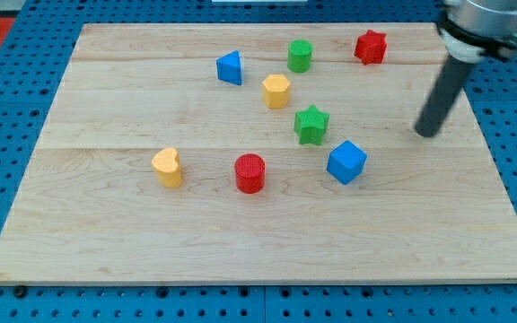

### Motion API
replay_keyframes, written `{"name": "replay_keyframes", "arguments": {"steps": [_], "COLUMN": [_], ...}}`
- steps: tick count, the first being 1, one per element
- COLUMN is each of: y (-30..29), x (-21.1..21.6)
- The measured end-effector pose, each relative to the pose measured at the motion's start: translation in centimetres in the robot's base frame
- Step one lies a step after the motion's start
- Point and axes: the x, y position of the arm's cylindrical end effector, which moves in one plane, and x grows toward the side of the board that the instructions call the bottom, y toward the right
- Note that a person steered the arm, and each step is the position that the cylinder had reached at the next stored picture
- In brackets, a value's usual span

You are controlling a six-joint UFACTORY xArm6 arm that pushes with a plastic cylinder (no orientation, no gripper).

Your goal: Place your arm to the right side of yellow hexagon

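The yellow hexagon sits on the wooden board, above the view's middle. My tip rests on the board at the view's right, far to the right of the hexagon and a little lower. The green star lies between them, just below and right of the hexagon. The rod rises from the tip toward the view's top right corner.
A blue triangle and a green cylinder stand near the hexagon, above it. A red star is at the top right. A blue cube, a red cylinder and a yellow heart lie lower.
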Motion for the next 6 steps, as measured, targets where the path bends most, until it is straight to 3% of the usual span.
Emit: {"name": "replay_keyframes", "arguments": {"steps": [1, 6], "y": [-6.0, -13.5], "x": [-1.5, -9.1]}}
